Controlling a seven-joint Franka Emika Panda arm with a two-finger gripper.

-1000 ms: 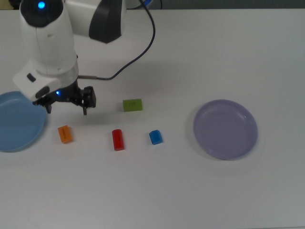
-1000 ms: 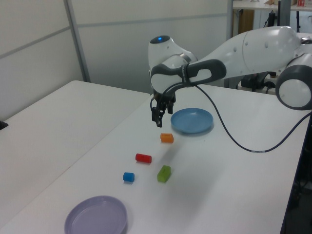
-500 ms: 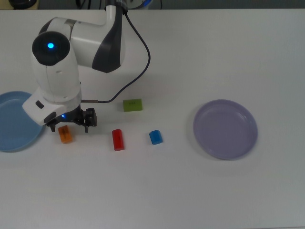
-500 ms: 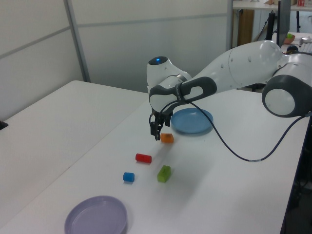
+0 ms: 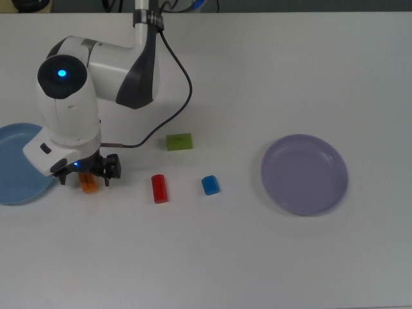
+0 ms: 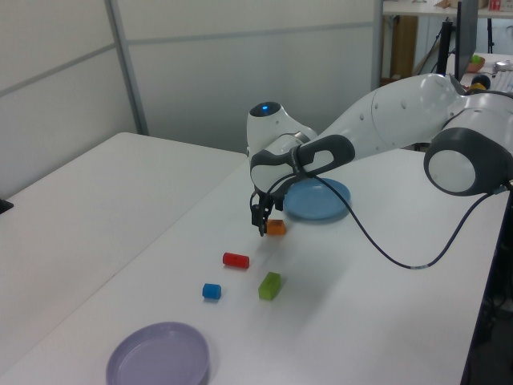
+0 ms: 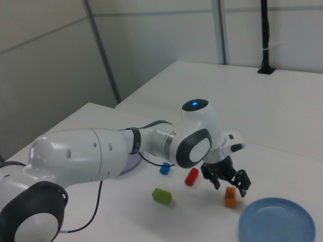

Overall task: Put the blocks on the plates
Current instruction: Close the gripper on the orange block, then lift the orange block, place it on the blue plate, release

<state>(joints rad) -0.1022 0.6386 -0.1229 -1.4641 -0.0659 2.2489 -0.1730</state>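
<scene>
1. The gripper [image 5: 85,176] hangs right over the orange block [image 5: 88,185], which lies on the counter [image 5: 257,257] just beside the light blue plate [image 5: 19,183], on the plate's right in the top view. In the right view the gripper [image 7: 227,181] sits just above the block [image 7: 230,196], so the block lies straight down from it and slightly toward the camera.
2. The fingers stand apart, one on each side of the block, with nothing between them but air; in the left view the gripper [image 6: 263,221] is low, its tips near block height beside the orange block [image 6: 276,228].
3. The block's long axis runs roughly up and down in the top view, slightly tilted. The fingers are spread across the top view's left and right, so I judge they would close on its long sides.
4. The other blocks lie to the top view's right: the red block [image 5: 159,188], the blue block [image 5: 210,185] and the green block [image 5: 179,141]. The lavender plate [image 5: 304,174] is well apart, farther right. Neither plate holds anything.
5. The gripper hides only the upper end of the orange block in the top view, so whether a finger already touches it cannot be told. The blue plate is cut off at the top view's left edge.
</scene>
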